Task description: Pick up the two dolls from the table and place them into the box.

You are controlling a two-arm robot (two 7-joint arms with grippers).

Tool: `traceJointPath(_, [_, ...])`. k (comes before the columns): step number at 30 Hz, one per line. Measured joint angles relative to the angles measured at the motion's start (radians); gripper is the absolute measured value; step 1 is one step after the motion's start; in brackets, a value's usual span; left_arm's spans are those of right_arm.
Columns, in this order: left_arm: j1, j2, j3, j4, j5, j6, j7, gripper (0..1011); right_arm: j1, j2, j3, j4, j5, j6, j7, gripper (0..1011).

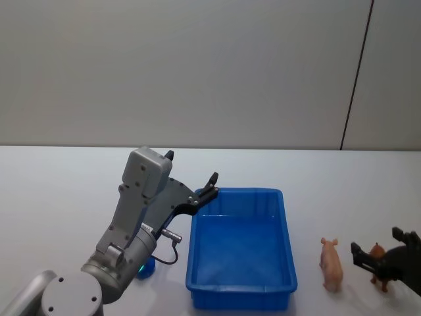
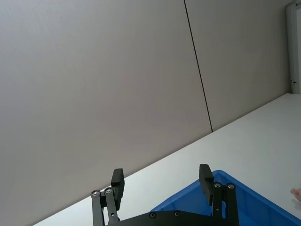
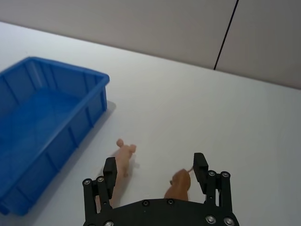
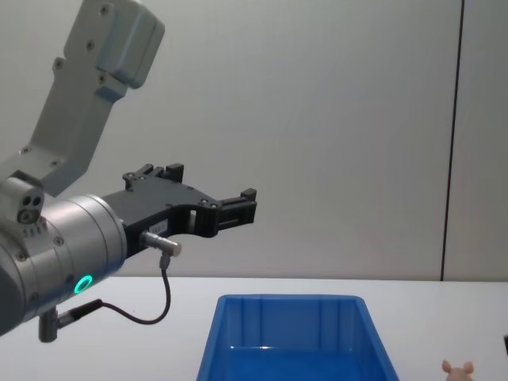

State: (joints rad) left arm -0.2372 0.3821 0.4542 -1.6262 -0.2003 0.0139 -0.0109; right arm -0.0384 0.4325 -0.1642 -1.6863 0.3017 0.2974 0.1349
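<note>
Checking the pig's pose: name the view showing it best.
Head view: the whole pink pig shows on the table. The right wrist view hides part behind a finger; the chest view catches just its ears; the left wrist view, perhaps a pink sliver.

One box (image 1: 240,297), one pink pig (image 1: 331,264), one brown figure (image 1: 377,253), one blue toy (image 1: 148,266)

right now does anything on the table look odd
A small brown animal figure sits within the open right hand, beside the pink pig. With the blue toy left of the box, that makes three toys, one more than the task's two dolls. The open left hand hangs raised by the box. Nothing looks spilled or damaged.
</note>
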Motion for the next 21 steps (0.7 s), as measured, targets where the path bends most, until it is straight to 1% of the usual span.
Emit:
traceJointPath(6, [0.0, 0.0, 0.0, 0.0, 0.0, 0.0, 0.0, 1004, 0.003, 0.002, 0.001, 0.029, -0.015, 0.043, 0.0, 1001])
traceJointPath(16, [0.0, 0.0, 0.0, 0.0, 0.0, 0.0, 0.0, 1003, 0.01, 0.003, 0.001, 0.063, -0.034, 0.089, 0.001, 1001])
traceJointPath(19, [0.0, 0.0, 0.0, 0.0, 0.0, 0.0, 0.0, 1003, 0.011, 0.003, 0.001, 0.068, -0.036, 0.098, 0.002, 961])
traceJointPath(21, [0.0, 0.0, 0.0, 0.0, 0.0, 0.0, 0.0, 1004, 0.013, 0.003, 0.001, 0.072, -0.037, 0.105, 0.003, 903])
